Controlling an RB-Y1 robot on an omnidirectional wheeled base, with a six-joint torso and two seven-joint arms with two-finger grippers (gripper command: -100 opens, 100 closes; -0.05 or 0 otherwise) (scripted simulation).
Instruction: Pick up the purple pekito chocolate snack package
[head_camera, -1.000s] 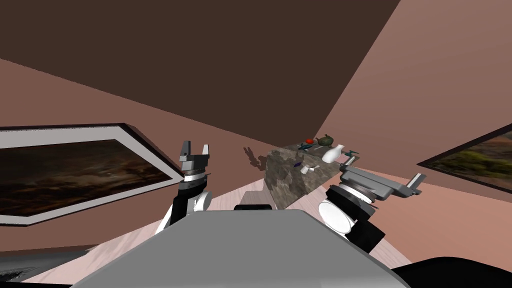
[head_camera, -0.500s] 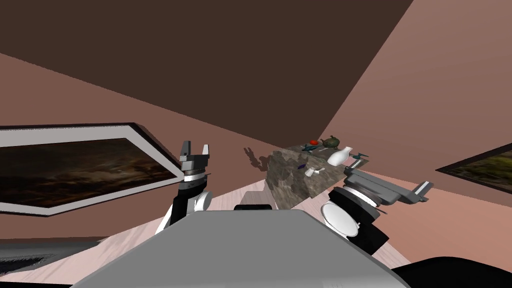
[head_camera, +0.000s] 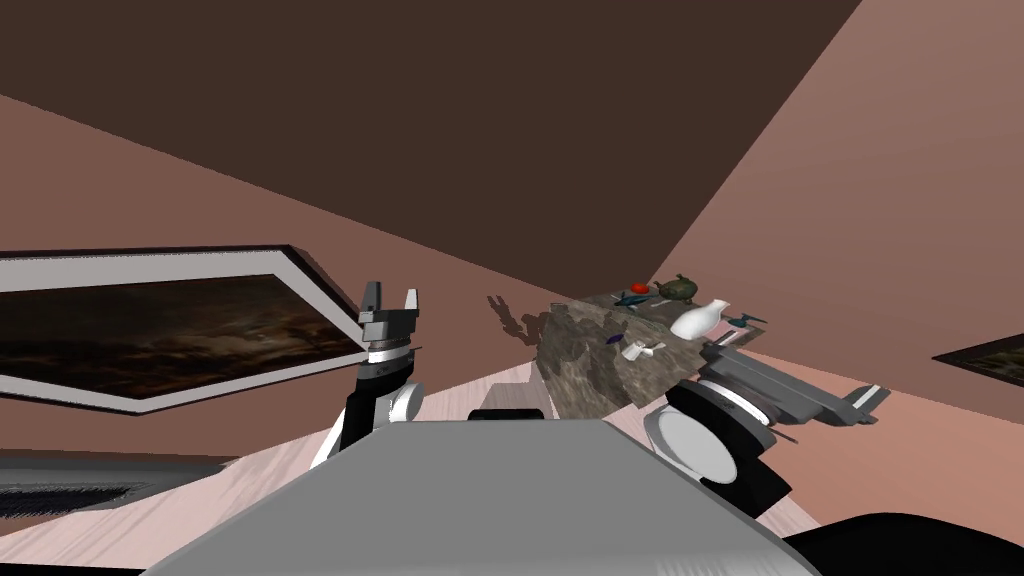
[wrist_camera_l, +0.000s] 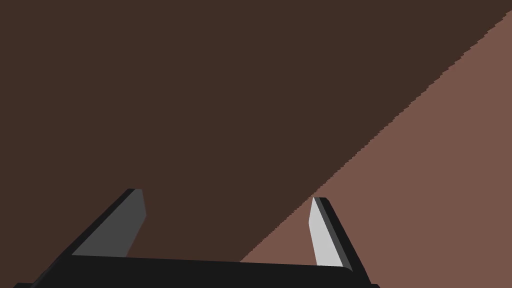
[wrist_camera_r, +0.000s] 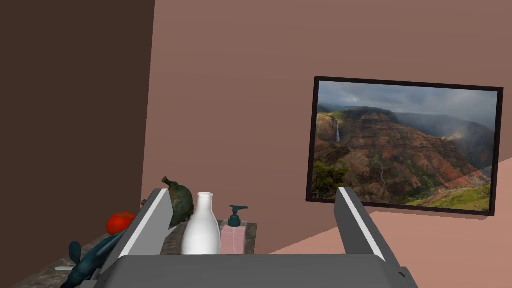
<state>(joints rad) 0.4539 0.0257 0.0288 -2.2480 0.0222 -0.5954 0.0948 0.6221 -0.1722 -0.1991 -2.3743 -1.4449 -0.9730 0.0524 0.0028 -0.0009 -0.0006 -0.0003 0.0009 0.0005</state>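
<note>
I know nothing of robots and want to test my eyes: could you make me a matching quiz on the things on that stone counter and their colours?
Things:
1. vase-shaped bottle
2. round fruit
3. pump top
4. small packet

Colours:
a. red
b. purple
c. white
d. teal

Pairs: 1-c; 2-a; 3-d; 4-b

The purple snack package (head_camera: 614, 339) lies (small, dark) on the mottled stone counter (head_camera: 583, 365).
</note>
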